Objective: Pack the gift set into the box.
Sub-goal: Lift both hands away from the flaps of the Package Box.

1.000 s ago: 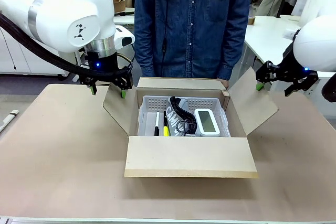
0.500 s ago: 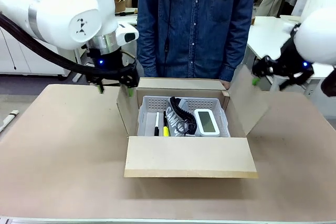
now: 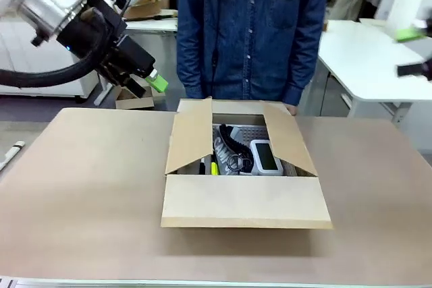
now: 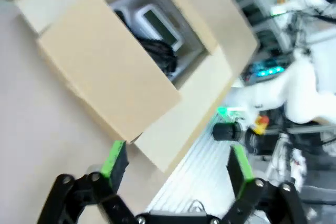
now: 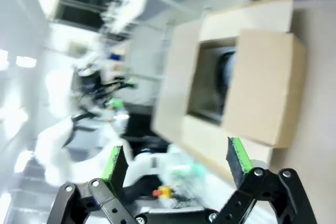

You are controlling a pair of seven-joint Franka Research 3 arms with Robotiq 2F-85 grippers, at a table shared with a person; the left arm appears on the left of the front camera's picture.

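The box (image 3: 246, 200) stands at the table's middle with its two side flaps leaning inward and its front flap folded outward. Between the flaps lies the gift set (image 3: 251, 154): a white clock (image 3: 264, 156), a dark lettered fabric item (image 3: 225, 145) and a yellow marker (image 3: 213, 166) in the grey tray. My left gripper (image 3: 152, 85) hangs open, high and to the left of the box. My right gripper (image 3: 413, 52) is open, high at the far right. The left wrist view looks down past the open left gripper (image 4: 176, 161) at the box (image 4: 113, 74). The right wrist view shows the open right gripper (image 5: 175, 160) far above the box (image 5: 262, 85).
A person in a denim shirt (image 3: 250, 32) stands at the far edge right behind the box, one hand (image 3: 291, 107) near its back corner. A white table (image 3: 364, 55) stands at the back right. Bare tabletop (image 3: 81, 180) lies on both sides of the box.
Both arms have lifted up and outward, away from the box. The two side flaps, spread out before, now lean inward over the tray.
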